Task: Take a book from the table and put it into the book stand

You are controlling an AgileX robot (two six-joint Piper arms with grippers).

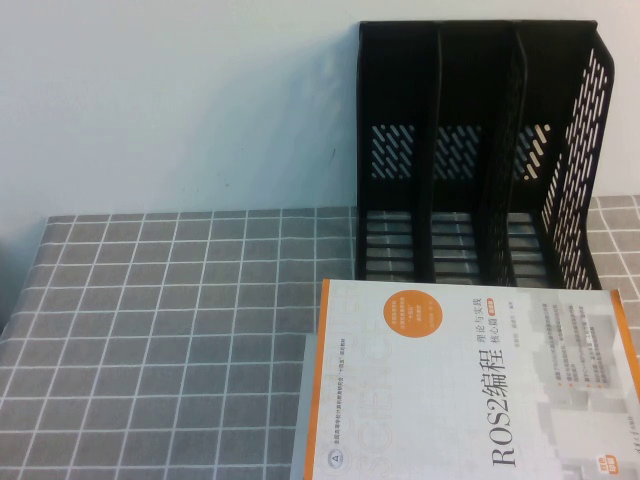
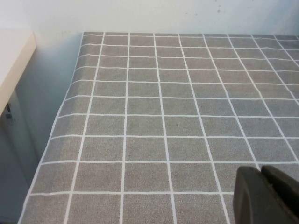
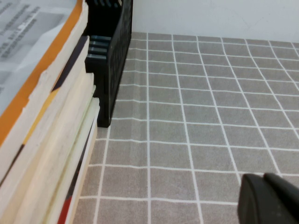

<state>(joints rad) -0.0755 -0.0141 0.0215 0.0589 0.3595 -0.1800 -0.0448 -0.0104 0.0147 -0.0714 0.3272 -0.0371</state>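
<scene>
A white and orange book titled "ROS2" (image 1: 470, 390) lies flat on top of a stack at the table's front right, just in front of the black three-slot book stand (image 1: 480, 150), whose slots hold nothing. In the right wrist view the book stack (image 3: 46, 116) is seen edge-on, touching the stand (image 3: 112, 60). My right gripper (image 3: 265, 178) is shut and empty, low over the cloth to the right of the stack. My left gripper (image 2: 261, 171) is shut and empty over bare cloth on the left side. Neither gripper shows in the high view.
A grey checked cloth (image 1: 180, 330) covers the table. A pale wall stands right behind the stand. The table's left edge (image 2: 56, 116) drops off, with a white shelf (image 2: 14, 60) beyond it.
</scene>
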